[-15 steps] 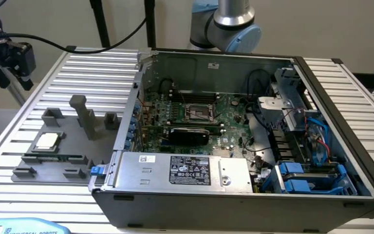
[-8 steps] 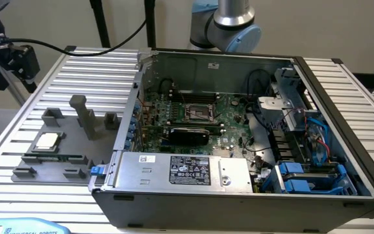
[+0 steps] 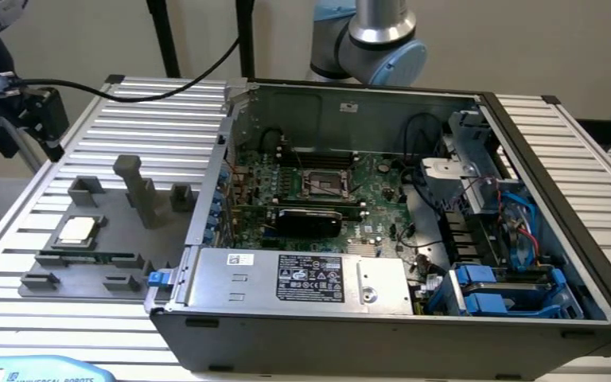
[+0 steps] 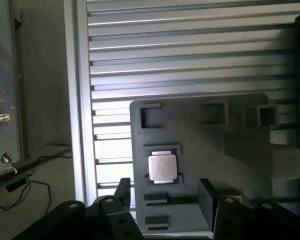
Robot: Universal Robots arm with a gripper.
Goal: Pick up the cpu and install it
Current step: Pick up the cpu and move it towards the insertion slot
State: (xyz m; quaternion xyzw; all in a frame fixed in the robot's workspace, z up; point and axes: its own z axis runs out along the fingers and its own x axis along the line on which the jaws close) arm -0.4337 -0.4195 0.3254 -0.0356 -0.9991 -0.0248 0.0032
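Observation:
The cpu (image 3: 77, 231), a flat square chip with a silvery top, lies in its grey holder on the grey tray (image 3: 114, 219) at the exterior view's left, on the ribbed table. In the wrist view the cpu (image 4: 163, 167) rests on the tray (image 4: 205, 150), well below my gripper (image 4: 165, 196). The two dark fingers (image 4: 122, 192) stand apart on either side of it with nothing between them. My gripper (image 3: 42, 115) hangs high over the table's left side. The dark metal-framed socket (image 3: 324, 185) sits on the green board inside the open computer case.
The open computer case (image 3: 560, 239) fills the middle and right of the table, with a power supply (image 3: 295, 278) at its front. Grey blocks and a tall post (image 3: 136, 191) stand on the tray, and a green strip (image 3: 85, 259) lies along it. A black cable (image 3: 157, 87) runs across the back.

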